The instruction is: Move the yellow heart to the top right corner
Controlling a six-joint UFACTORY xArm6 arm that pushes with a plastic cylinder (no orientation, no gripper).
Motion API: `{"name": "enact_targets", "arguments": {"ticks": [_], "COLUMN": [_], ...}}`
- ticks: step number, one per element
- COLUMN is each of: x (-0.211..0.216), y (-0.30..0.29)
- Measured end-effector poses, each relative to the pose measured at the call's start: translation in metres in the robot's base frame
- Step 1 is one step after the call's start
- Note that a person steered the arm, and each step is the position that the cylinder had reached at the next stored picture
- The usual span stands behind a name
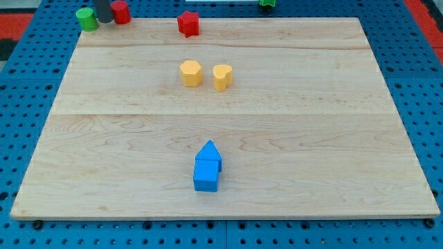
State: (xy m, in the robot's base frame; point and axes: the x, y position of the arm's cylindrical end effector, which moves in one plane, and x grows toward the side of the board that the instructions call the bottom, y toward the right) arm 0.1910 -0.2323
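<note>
- My tip (104, 21) sits at the view's top-left corner of the wooden board (291, 131), right at its far edge; it is a bare rod with nothing to clench, and it holds nothing.
- Just to the view's left of my tip stands a green cylinder (87, 19), and just to its right a red block (121, 12); the rod is wedged between the two, and I cannot tell whether it touches either.
- The yellow heart (222, 76) lies well away from my tip, down and to the view's right, in the upper middle of the board.
- A yellow hexagon (191, 72) sits just beside the heart, on the side nearer my tip, with a small gap between them.
- A red star-shaped block (188, 23) rests at the top edge, to the right of my tip, above the two yellow pieces.
- Two blue blocks (207, 167) are pressed together far below my tip, near the bottom middle.
- A green block (267, 3) shows partly at the view's top edge, far right of my tip.
</note>
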Motion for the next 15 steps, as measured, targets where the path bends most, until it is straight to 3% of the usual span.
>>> {"name": "enact_targets", "arguments": {"ticks": [1,4,5,6,9,11,14,15], "x": [0.001,0.167,0.209,0.216,0.163,0.121,0.049,0.038], "y": [0.045,0.133,0.170,0.214,0.245,0.215,0.301,0.279]}}
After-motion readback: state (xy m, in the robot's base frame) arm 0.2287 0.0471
